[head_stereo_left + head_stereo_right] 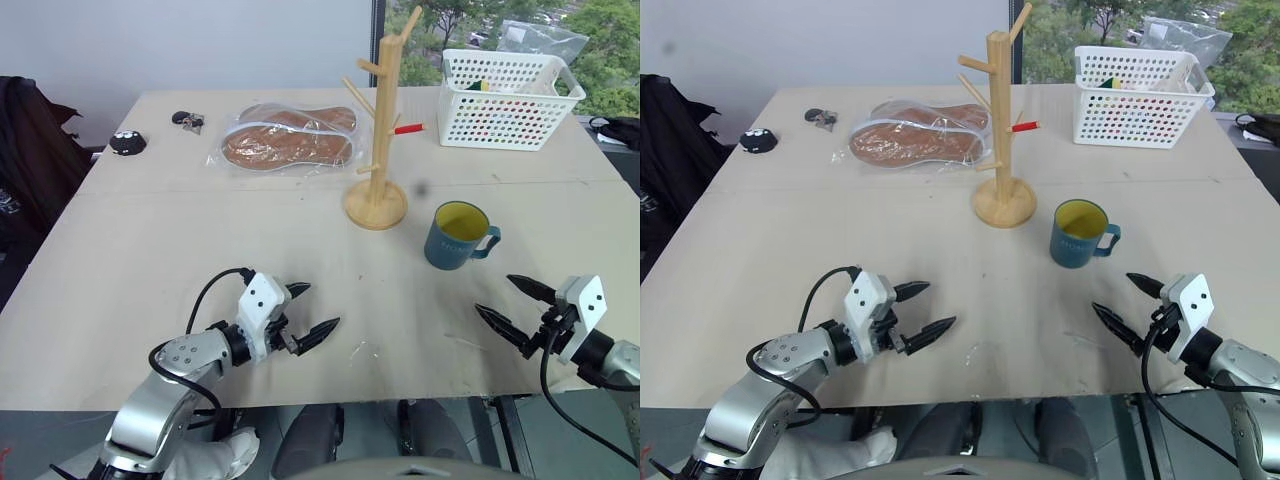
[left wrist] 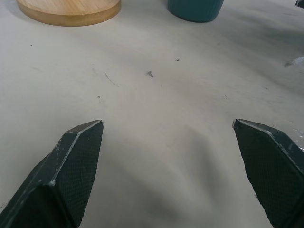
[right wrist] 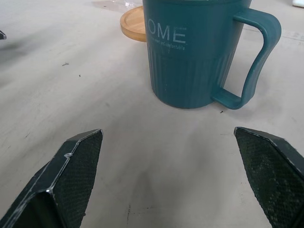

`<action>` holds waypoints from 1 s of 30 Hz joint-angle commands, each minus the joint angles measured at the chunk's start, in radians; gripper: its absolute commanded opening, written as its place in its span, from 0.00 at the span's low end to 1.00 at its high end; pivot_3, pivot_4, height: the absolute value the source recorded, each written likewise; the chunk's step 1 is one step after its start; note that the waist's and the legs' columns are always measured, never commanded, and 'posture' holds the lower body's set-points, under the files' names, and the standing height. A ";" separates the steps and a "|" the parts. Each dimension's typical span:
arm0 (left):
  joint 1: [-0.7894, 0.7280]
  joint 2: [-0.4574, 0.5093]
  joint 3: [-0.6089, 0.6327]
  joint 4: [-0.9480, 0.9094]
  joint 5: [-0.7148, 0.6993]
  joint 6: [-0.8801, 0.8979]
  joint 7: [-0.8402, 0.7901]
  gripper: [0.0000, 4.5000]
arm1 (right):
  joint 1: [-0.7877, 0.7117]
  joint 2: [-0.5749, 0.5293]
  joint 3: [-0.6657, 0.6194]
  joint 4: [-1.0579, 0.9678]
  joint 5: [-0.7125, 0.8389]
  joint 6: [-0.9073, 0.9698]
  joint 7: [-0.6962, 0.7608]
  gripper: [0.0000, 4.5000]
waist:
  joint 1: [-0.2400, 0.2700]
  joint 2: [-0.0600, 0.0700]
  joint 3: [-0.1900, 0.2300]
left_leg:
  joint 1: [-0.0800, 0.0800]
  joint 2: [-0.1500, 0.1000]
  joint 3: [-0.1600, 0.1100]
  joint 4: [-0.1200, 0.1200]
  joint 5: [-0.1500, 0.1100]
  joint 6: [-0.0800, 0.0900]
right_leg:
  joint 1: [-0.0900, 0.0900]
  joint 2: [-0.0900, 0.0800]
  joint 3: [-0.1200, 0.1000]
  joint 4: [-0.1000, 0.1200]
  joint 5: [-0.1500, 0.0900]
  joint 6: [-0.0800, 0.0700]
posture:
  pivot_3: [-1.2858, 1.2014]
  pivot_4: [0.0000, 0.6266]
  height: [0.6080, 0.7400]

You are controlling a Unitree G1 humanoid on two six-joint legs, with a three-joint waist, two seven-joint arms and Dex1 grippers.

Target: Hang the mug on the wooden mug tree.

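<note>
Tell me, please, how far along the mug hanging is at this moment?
Nothing looks done yet: the mug stands upright on the table, beside the wooden mug tree, whose pegs are bare. Nothing is in hand: the right gripper and left gripper both hover open over the table, short of the mug. Left to do: grasp the mug, lift it, and hook its handle over a peg.

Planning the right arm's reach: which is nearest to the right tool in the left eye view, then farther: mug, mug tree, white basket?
1. The mug, just ahead of the right tool.
2. The wooden mug tree, beyond, leftward.
3. The white basket, at the far edge.
</note>
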 commanded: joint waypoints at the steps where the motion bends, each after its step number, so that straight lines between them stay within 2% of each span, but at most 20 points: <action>1: 0.007 0.008 0.014 -0.022 0.000 -0.023 -0.016 1.00 | -0.026 -0.013 -0.010 0.035 0.001 -0.039 0.002 1.00 | 0.000 0.000 0.000 | 0.000 0.000 0.000 0.000 0.000 0.000 | 0.000 0.000 0.000 0.000 0.000 0.000 | 0.52 0.24 1.00; 21: -0.044 -0.017 0.004 0.012 0.003 -0.065 -0.056 1.00 | -0.071 0.002 0.002 0.109 -0.021 -0.077 -0.075 1.00 | 0.001 0.000 0.000 | 0.000 0.000 0.000 0.000 0.000 0.000 | 0.000 -0.001 -0.001 0.000 0.000 -0.001 | 0.52 0.24 1.00; 30: -0.143 -0.022 -0.020 -0.020 -0.033 -0.057 -0.109 1.00 | -0.189 0.124 0.026 0.130 -0.091 -0.064 -0.308 1.00 | -0.001 0.000 0.000 | 0.000 0.000 0.000 0.000 0.000 0.000 | 0.000 0.000 -0.001 0.000 0.000 0.000 | 0.52 0.24 1.00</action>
